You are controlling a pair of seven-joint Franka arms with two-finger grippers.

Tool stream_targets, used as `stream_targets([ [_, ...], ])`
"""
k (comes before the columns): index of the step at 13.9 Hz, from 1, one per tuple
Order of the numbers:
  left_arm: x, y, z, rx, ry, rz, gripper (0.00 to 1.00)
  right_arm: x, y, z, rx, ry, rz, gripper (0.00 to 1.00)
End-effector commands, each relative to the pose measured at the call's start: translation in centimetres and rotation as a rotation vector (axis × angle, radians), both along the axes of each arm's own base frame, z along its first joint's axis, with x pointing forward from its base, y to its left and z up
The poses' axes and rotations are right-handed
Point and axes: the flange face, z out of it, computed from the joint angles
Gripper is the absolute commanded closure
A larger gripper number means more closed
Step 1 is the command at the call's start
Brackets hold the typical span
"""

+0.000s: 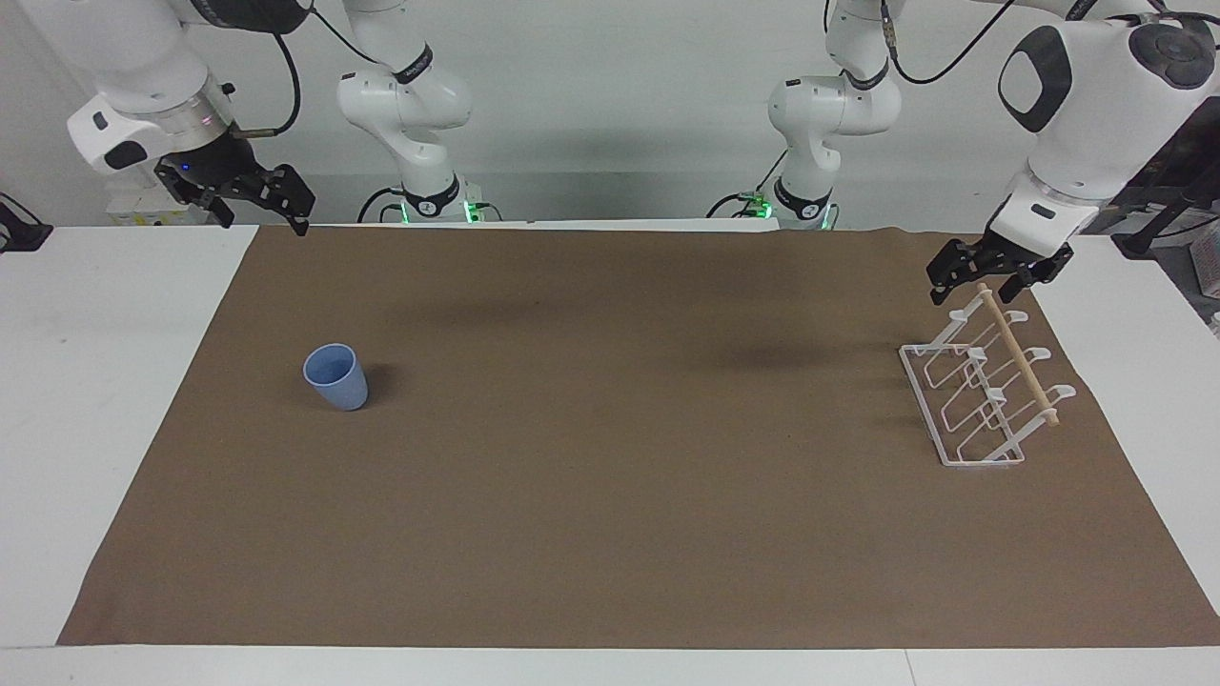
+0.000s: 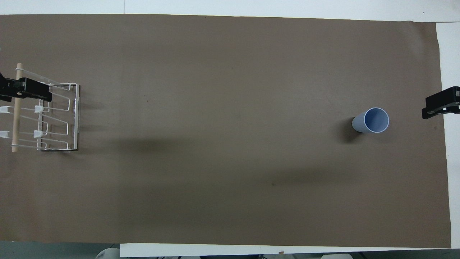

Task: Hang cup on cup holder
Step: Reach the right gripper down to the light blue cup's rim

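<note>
Left hand [image 1: 991, 276] fingers apart over cup holder [image 1: 982, 400]; right hand [image 1: 253, 195] apart; cup [image 1: 335, 376] light-blue, upright

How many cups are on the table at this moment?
1. The light-blue cup stands upright, mouth up, on the brown mat toward the right arm's end; nothing hangs on the cup holder.

- Both arms wear glossy white rounded shells with black bands at the joints.
- Black cables loop along the upper links.
- Green lights glow at both bases.
- The left tool [image 1: 991, 276] and right tool [image 1: 250, 195] are matte black and angular.
- A dark rounded panel marks the left arm's forearm shell.
</note>
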Motion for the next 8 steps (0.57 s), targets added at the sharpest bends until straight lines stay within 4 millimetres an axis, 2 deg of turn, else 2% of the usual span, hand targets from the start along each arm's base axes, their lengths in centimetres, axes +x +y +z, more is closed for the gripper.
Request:
stream_targets([
  [1,-0.7,0.1,0.2,-0.009,-0.011,-0.01,0.0,-0.3,-0.3,0.5,0.013,-0.005,0.014,0.0],
  [3,-0.6,-0.3,1.7,-0.011,-0.042,-0.018,0.0,-0.4,-0.2,0.4,0.013,-0.002,0.014,0.0],
  [5,-0.7,-0.3,1.8,-0.011,-0.04,-0.016,0.0,-0.7,-0.9,-1.4,0.017,-0.036,0.016,0.0],
  [6,-0.9,-0.2,1.6,-0.01,-0.022,-0.015,0.0,-0.9,-1.2,-3.2,0.019,-0.083,0.037,0.0],
  [8,-1.2,-0.4,1.4,-0.008,-0.001,-0.016,0.0,-1.2,-2.1,-8.4,0.025,-0.088,0.072,0.0],
])
